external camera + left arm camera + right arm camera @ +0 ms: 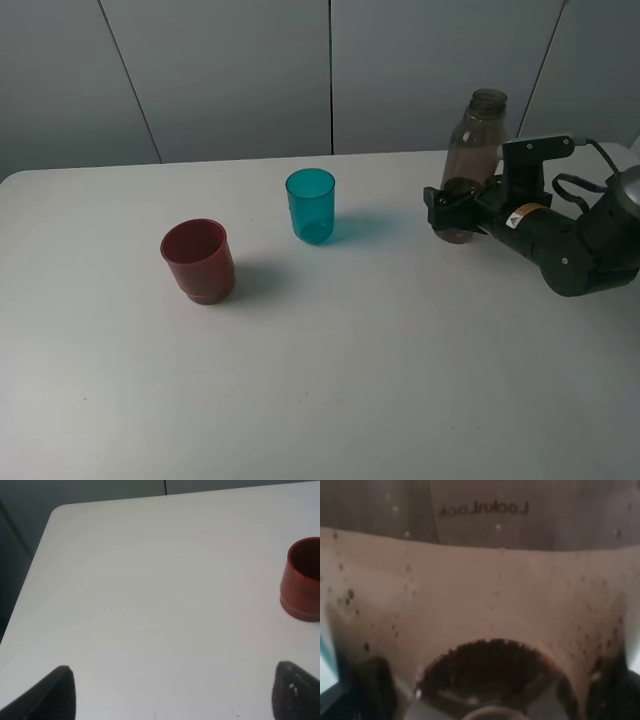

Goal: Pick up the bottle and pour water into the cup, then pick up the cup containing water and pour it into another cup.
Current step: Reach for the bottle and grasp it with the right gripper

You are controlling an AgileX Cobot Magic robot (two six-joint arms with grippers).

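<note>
The tall smoky grey-brown bottle (480, 140) stands upright at the right rear of the white table (350, 380). My right gripper (455, 208) is closed around its lower part, one finger on each side. The bottle fills the right wrist view (480, 580). The teal translucent cup (311, 205) stands upright near the middle rear, well left of the bottle. The squat dark red cup (198, 260) stands left and nearer, and also shows in the left wrist view (302, 582). My left gripper (172, 695) is open and empty above bare table, short of the red cup. It is out of the high view.
A grey panelled wall (330, 70) runs behind the table's back edge. The table's rounded far-left corner (57, 510) shows in the left wrist view. The right arm's dark body (580, 240) lies over the right edge of the table.
</note>
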